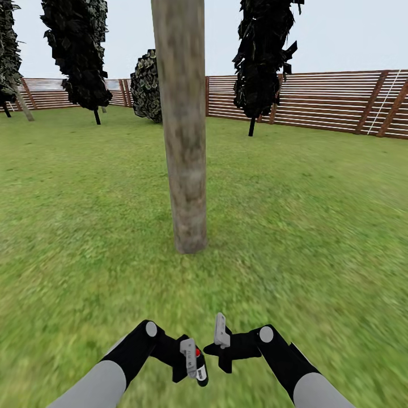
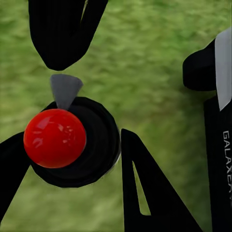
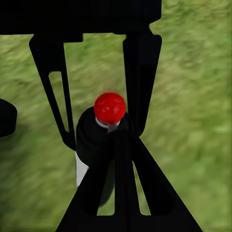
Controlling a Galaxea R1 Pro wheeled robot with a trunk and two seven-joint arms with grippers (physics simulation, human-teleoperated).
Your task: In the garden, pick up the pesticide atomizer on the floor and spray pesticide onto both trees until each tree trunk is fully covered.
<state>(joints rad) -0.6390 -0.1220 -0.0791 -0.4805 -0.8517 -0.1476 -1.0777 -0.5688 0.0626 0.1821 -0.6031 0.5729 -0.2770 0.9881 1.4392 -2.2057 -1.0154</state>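
The pesticide atomizer, a black bottle with a round red cap, sits between the fingers of my left gripper, which is shut on it low in the head view. In the right wrist view the same bottle hangs between the left gripper's fingers. My right gripper is beside it, fingers closed together just short of the red cap. A thick pale mottled tree trunk rises from the lawn straight ahead, well beyond both grippers. The pesticide cloud is out of view.
Green lawn spreads all around. The brown slat fence runs along the back. Dark columnar trees and a dark bush stand near it. A second pale, leaning trunk shows far off at the left.
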